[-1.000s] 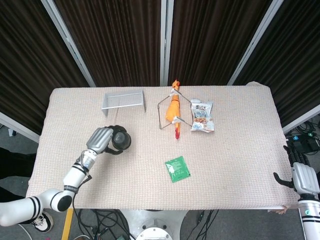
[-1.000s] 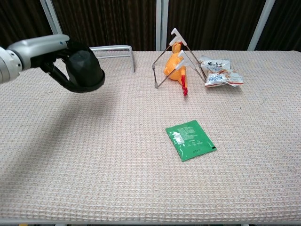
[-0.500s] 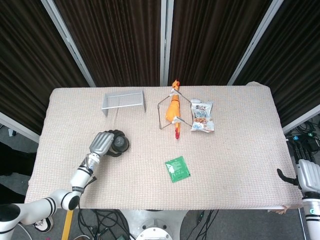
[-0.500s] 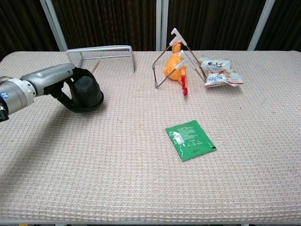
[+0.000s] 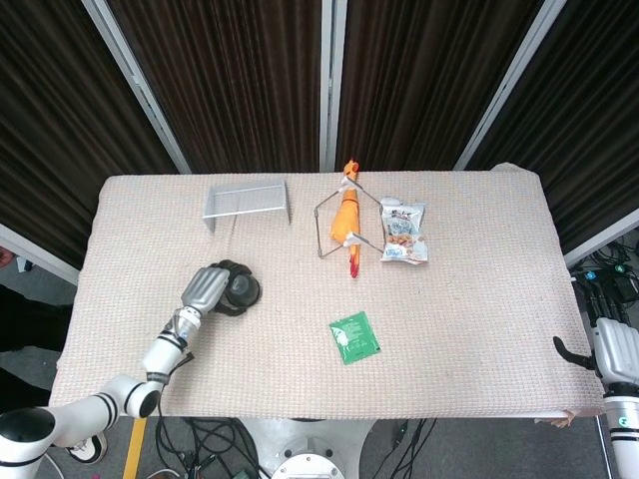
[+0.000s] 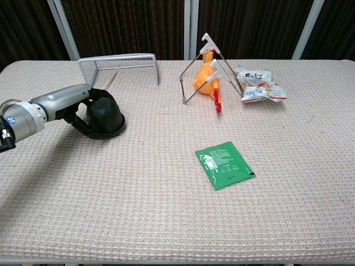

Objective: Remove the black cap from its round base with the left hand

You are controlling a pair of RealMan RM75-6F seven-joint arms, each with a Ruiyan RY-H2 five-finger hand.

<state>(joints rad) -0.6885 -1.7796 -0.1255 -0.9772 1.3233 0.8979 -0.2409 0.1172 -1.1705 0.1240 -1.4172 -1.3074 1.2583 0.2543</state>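
From my seat I see the left hand (image 6: 66,102) wrapped around the black cap (image 6: 104,115), fingers curled over its near and far sides, and the cap sits low on the table (image 6: 166,221) on the left half, its rim touching the woven cloth. In the head view the cap's round top shows between the same hand's dark fingers, beside the silver back of the hand. I cannot make out a separate round base under the cap in either view. The right hand (image 5: 614,351) hangs off the right edge of the table, well apart from everything; I cannot tell whether its fingers are curled or spread. Behind the cap, toward the far edge, stands a metal rack (image 6: 117,60). Near the middle of the far side a rubber chicken (image 6: 206,75) leans in a wire stand (image 6: 191,75), with a snack bag (image 6: 256,83) just beside it to the right. A green packet (image 6: 224,164) lies flat nearer the front, right of centre.
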